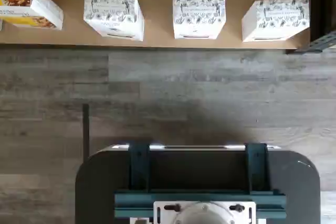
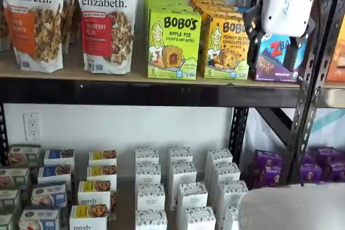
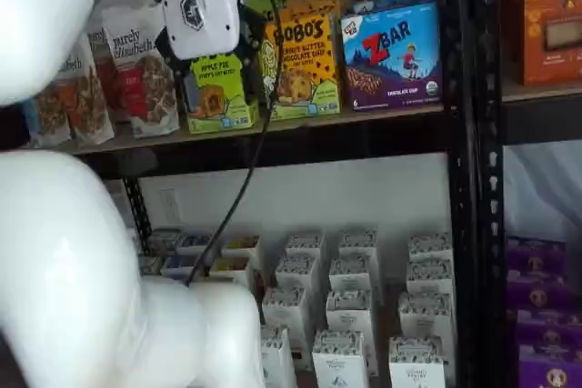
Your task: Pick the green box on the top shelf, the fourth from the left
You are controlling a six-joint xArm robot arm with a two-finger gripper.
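The green box is a lime-green BOBO'S Apple Pie carton that stands upright at the front of the top shelf, with more green cartons behind it. In a shelf view it shows partly behind my gripper. My gripper hangs in front of the shelf, to the right of the green box and before the ZBar carton. Its white body is up and its black fingers are spread with a gap between them, holding nothing. It also shows in a shelf view. The wrist view shows no green box.
Purely Elizabeth bags stand left of the green box. A yellow-orange Bobo's carton and a blue-purple ZBar carton stand to its right. Black uprights frame the bay. Small white cartons fill the lower level, above a wood-look floor.
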